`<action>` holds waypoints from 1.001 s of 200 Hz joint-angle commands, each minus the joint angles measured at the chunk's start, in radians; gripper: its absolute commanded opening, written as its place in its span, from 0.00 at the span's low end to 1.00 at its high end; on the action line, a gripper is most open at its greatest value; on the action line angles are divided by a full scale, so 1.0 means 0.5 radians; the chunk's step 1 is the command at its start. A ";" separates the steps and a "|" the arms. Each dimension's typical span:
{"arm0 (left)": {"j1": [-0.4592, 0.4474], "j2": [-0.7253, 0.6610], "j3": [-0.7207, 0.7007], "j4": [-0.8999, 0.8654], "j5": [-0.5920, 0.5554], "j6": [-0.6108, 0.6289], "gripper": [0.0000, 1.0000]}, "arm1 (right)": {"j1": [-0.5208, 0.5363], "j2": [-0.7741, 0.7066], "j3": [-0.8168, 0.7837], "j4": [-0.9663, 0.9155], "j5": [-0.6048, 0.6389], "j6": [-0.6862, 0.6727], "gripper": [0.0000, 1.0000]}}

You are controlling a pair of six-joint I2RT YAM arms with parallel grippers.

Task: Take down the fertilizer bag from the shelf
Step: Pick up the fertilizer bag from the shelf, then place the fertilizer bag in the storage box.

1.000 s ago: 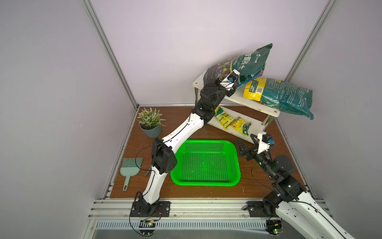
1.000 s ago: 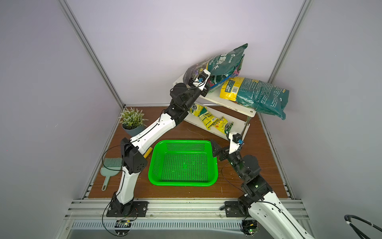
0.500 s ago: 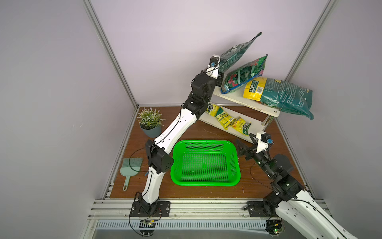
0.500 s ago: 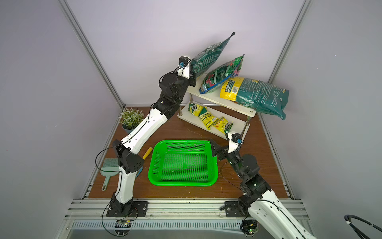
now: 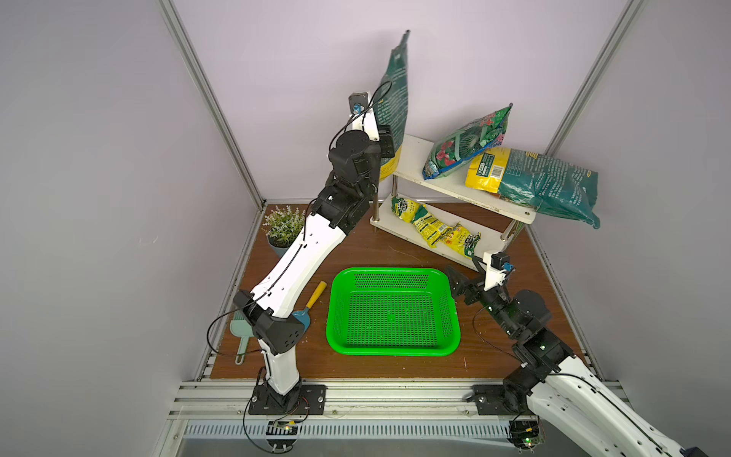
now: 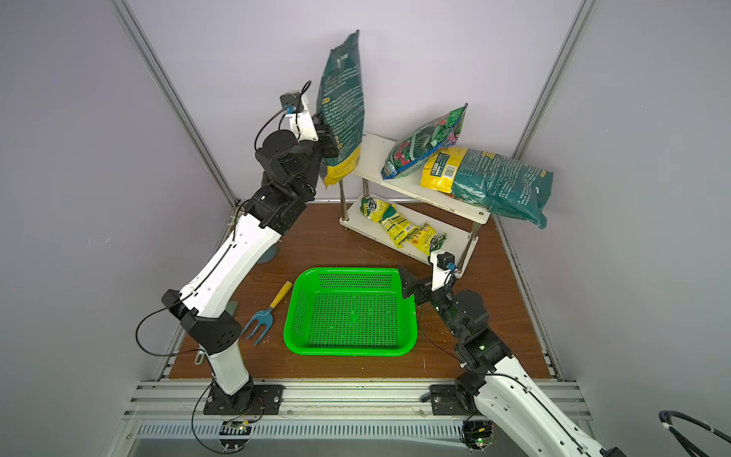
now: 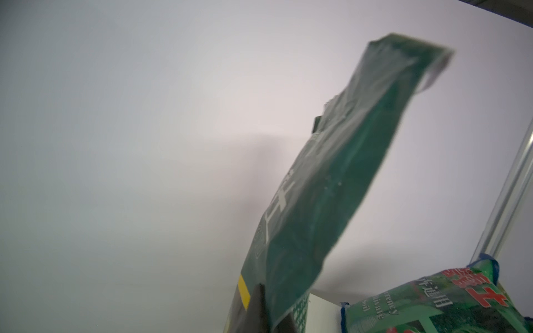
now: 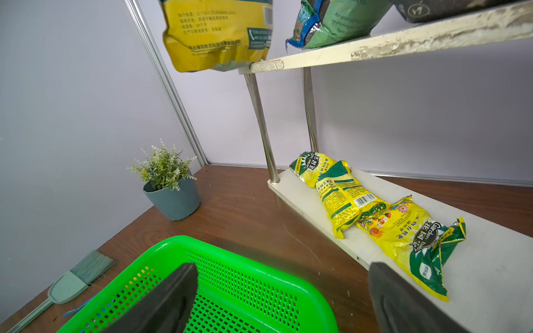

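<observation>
**Desk:** How far along is the job judged to be?

**Field:** The bag (image 5: 396, 91) is seen held upright in the air at the left end of the shelf (image 5: 413, 156). It looks raised off the top board, so the lift is judged done. The lowering is left, since nothing is yet set down on the table. Whether the bag's bottom edge touches the board's left end cannot be told.

**Desk:** Where is the bag placed against the fingers?

**Field:** It is pinched near its lower, yellow end by the left gripper (image 5: 389, 144), whose jaws are clamped tight on it. Most of the bag stands above the grip, leaning slightly. In the left wrist view a dark finger (image 7: 256, 308) is seen pressed to the yellow-striped face, with the green length (image 7: 317, 201) rising away from it.

**Desk:** And further out?

**Field:** A flowered bag (image 5: 466, 146) and a teal sack (image 5: 542, 182) are seen lying on the top board. The basket (image 5: 389, 271) is seen empty, nearer than the shelf. The right gripper (image 5: 455, 281) is parked low by the basket's far right corner, jaws spread wide, nothing between them, well apart from the bag.
</observation>
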 commanded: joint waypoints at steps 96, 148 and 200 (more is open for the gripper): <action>-0.219 -1.113 -1.243 0.434 -0.243 -0.371 0.01 | 0.006 0.042 0.015 0.130 -0.107 0.099 0.99; -0.233 -1.563 -1.991 0.488 -0.085 -0.762 0.01 | 0.005 0.054 -0.009 0.140 -0.121 0.119 0.98; -0.263 -1.900 -2.442 0.500 -0.131 -0.974 0.01 | 0.006 0.096 0.002 0.146 -0.115 0.111 0.99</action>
